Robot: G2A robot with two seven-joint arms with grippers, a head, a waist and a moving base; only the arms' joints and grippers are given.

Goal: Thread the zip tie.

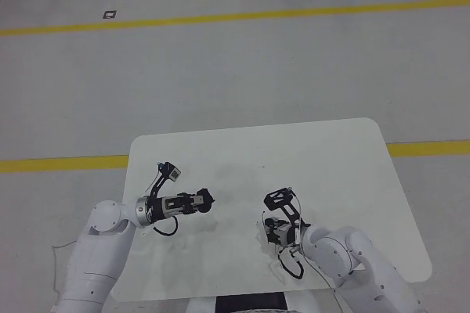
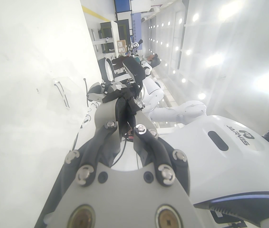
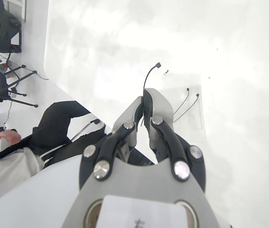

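Note:
My right gripper (image 3: 143, 96) is shut on a black zip tie (image 3: 149, 75), pinching the strap. The head end curves out past the fingertips, above the white table (image 1: 329, 156). In the top view this gripper (image 1: 270, 228) is near the table's front middle. My left gripper (image 2: 122, 99) hovers to its left with its black pads pressed together and nothing visible between them; in the top view it (image 1: 204, 201) points toward the right gripper. From the left wrist, the right gripper (image 2: 94, 94) and its zip tie (image 2: 86, 91) lie just beyond my fingertips.
Two spare black zip ties (image 3: 186, 102) lie on a clear plastic sheet (image 3: 199, 117) on the table beside the right gripper; the left wrist view shows them too (image 2: 62, 93). The table's far half is bare white surface. A person sits beyond the table edge (image 3: 53, 119).

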